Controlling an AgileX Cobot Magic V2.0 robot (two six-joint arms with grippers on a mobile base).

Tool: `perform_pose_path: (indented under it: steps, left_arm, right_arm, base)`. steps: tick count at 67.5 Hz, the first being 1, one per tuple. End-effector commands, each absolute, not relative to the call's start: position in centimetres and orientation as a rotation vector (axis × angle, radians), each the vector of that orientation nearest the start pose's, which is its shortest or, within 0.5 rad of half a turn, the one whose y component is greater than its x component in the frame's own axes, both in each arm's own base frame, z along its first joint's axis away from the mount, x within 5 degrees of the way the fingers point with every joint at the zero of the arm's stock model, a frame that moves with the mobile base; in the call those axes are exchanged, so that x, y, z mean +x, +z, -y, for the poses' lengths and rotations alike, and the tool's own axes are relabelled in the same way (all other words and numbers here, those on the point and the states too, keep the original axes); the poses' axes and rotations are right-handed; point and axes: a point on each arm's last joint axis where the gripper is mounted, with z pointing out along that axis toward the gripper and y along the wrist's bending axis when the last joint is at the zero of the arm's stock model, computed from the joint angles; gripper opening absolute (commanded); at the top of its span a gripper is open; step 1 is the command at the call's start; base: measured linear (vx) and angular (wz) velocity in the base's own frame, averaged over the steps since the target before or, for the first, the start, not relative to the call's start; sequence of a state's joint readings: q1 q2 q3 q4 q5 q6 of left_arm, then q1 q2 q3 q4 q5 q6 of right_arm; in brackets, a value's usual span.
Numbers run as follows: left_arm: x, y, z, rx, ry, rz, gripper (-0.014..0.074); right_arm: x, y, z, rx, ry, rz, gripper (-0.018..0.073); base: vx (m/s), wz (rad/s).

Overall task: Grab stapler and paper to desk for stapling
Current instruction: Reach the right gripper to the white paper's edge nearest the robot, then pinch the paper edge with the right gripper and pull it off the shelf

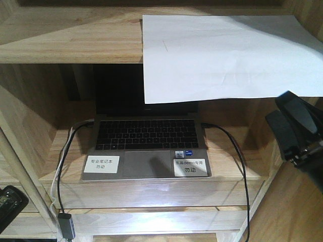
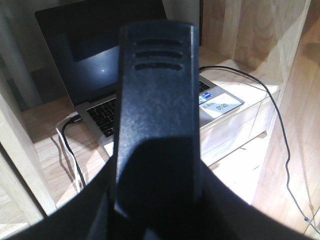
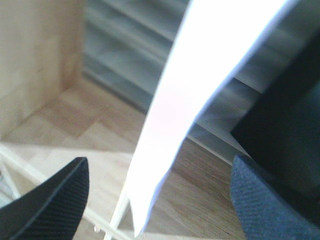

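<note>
The paper point(image 1: 227, 55) lies on the upper shelf point(image 1: 65, 40), its front part hanging over the edge above an open laptop point(image 1: 146, 136). The right pincer point(image 3: 160, 197) stands wide, with the sheet's hanging edge not yet between its fingers. The left pincer point(image 2: 156, 110) faces the laptop; it is closed.

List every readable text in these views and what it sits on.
"勿动": left white label on the laptop palm rest; its top line is blurred.
"demo", "勿动": right white label; other characters blurred.
The blue stickers: too small to read.
</note>
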State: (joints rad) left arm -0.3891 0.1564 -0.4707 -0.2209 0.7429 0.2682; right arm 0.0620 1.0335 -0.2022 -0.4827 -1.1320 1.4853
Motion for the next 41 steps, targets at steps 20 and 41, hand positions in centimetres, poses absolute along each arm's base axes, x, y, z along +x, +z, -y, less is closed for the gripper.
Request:
perform_pose_path:
  steps: [20,41]
  left_arm:
    - [2.8,31.4,2.5,0.503,-0.360,-1.694,-0.0007]
    - [2.8,31.4,2.5,0.503,-0.360,-1.694,-0.0007]
  right_arm:
    - [19.1,28.6,-4.9,0.365,1.439,-1.217,0.0552]
    - [21.0,29.9,-4.9,0.342,1.438,-1.167,0.0525]
  base:
    - [0.00,0.00]
    - [0.00,0.00]
